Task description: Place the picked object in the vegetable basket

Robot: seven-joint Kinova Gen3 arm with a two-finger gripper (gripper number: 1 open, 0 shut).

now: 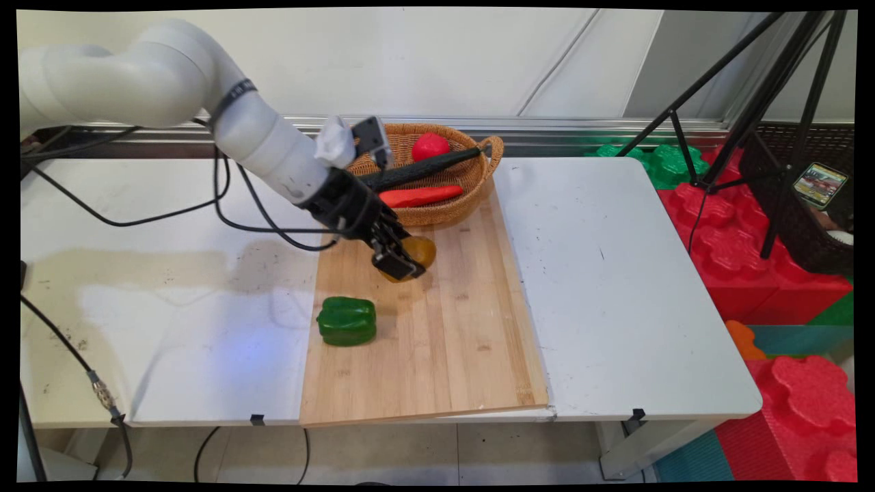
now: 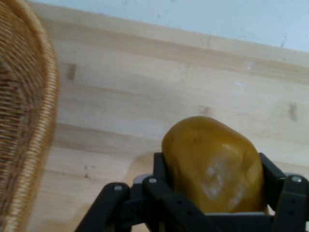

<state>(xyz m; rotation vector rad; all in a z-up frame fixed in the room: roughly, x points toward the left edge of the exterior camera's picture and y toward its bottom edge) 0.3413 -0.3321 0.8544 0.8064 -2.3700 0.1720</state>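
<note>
White counter [image 1: 615, 273] carries a pale bamboo cutting board [image 1: 451, 342], flat and grained, its far edge touching a woven wicker basket [image 1: 472, 198] that holds a round red fruit [image 1: 431, 146], a long red pepper [image 1: 420, 196] and a black rod [image 1: 417, 171] lying across the rim. The black tool [image 1: 396, 258] is clenched on a smooth, glossy yellow-brown potato-like vegetable [image 2: 212, 164], one finger on each flank, low over the board just beside the basket. A lobed, shiny green bell pepper [image 1: 346, 321] rests near the board's left edge, apart from the tool.
</note>
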